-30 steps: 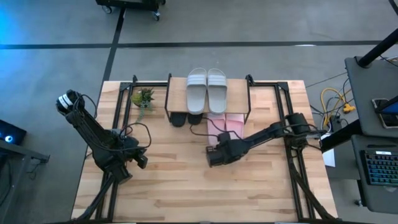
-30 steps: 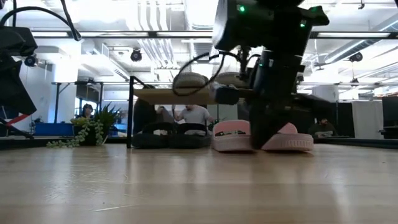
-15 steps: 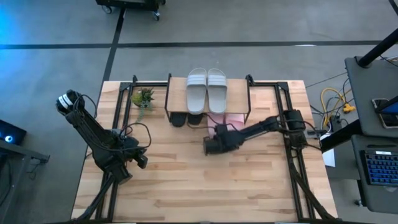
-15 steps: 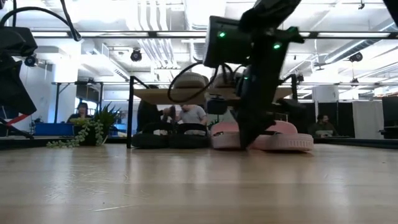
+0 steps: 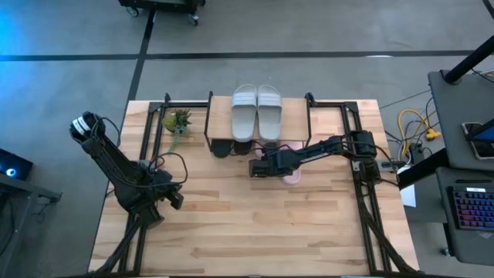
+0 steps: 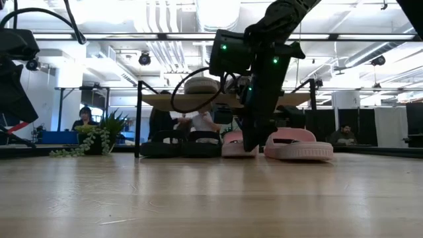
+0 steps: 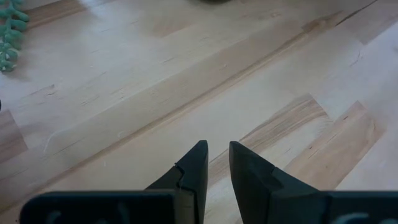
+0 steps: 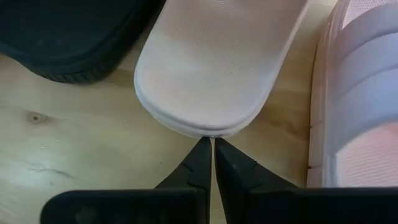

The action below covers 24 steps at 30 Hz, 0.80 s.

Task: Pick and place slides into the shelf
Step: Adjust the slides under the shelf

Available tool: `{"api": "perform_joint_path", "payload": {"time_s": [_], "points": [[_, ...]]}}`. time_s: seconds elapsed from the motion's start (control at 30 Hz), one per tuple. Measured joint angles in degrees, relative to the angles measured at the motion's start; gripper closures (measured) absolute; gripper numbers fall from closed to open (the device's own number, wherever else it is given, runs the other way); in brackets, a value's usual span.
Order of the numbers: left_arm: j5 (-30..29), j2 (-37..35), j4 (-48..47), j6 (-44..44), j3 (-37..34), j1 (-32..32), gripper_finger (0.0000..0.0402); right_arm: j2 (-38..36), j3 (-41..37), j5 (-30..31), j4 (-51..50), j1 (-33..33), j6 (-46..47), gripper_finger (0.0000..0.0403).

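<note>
The shelf (image 5: 297, 108) stands at the table's far middle with the light grey pair (image 5: 257, 110) on its board. The black pair (image 6: 180, 143) lies under its left half. Two pale pink slides lie under and just before its right half: one (image 8: 214, 62) straight ahead of my right gripper (image 8: 209, 144), the other (image 8: 357, 93) beside it, toward the table's right. My right gripper (image 5: 261, 164) is shut and low at the first pink slide's near end. My left gripper (image 7: 215, 151) hovers over bare wood at the table's left, open by a narrow gap. My right gripper's shut fingertips (image 8: 203, 149) meet the rounded near end (image 8: 208, 130) of the left pink slide's sole, at its rim. The fingers come from the table's near side, slanting down, along the slide's length. The slide lies flat on the table (image 8: 74, 149).
A small green plant (image 5: 177, 121) stands left of the shelf. Black rails (image 5: 154, 131) run along both table sides. The near half of the table (image 5: 247, 232) is bare wood. People sit in the room beyond the shelf (image 6: 84, 118).
My right gripper has swung toward the far edge and the table's left, from the open wood up to the near end of the left pink slide. That slide has slid a little toward the shelf. The other pink slide now shows only in part from above.
</note>
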Motion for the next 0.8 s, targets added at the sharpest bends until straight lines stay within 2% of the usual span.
{"api": "perform_joint_path", "payload": {"time_s": [0.2, 0.43, 0.67, 0.8], "points": [[-0.01, 0.0, 0.02, -0.07, 0.0, -0.02, 0.035, -0.29, 0.0, -0.93, 0.17, 1.37, 0.16, 0.039], [-0.02, 0.0, 0.02, -0.14, 0.0, 0.52, 0.035, -2.05, 0.0, -2.03, -1.21, 9.58, 2.53, 0.039], [-0.04, 0.0, 0.04, -0.09, 0.0, 1.91, 0.035, -2.67, 0.04, -5.72, -17.6, 20.1, 24.07, 0.039], [-0.04, 0.0, 0.07, -0.07, 0.0, 2.3, 0.035, -2.71, -0.25, -7.48, -22.91, 23.87, 31.24, 0.039]]}}
